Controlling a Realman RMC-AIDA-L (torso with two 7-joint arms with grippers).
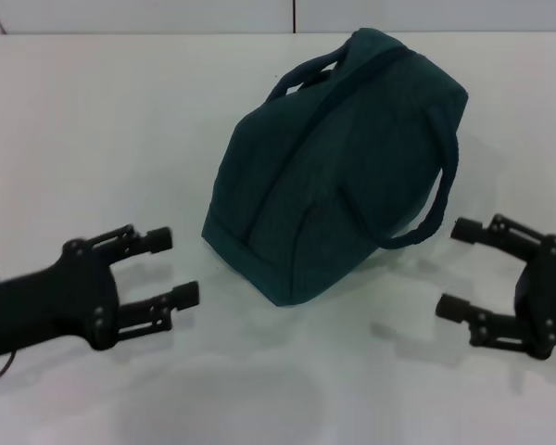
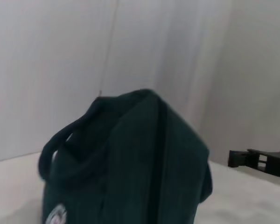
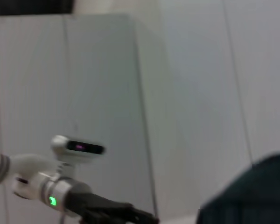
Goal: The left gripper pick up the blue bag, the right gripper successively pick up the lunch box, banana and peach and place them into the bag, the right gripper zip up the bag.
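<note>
Blue bag [image 1: 338,167] zipped, tilted on the worktop [image 1: 102,130].
White round logo [image 2: 56,215] unreadable; left pincer [image 1: 171,269] and right pincer [image 1: 456,269] open, empty.

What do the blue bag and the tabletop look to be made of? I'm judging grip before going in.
The blue bag looks like soft woven fabric with a matte finish: it sags, shows stitched seams and has rounded, padded-looking handles. The table seems a hard, smooth white surface with a slight sheen, since faint reflections show under the open left gripper and open right gripper. Its exact material is unclear.
</note>
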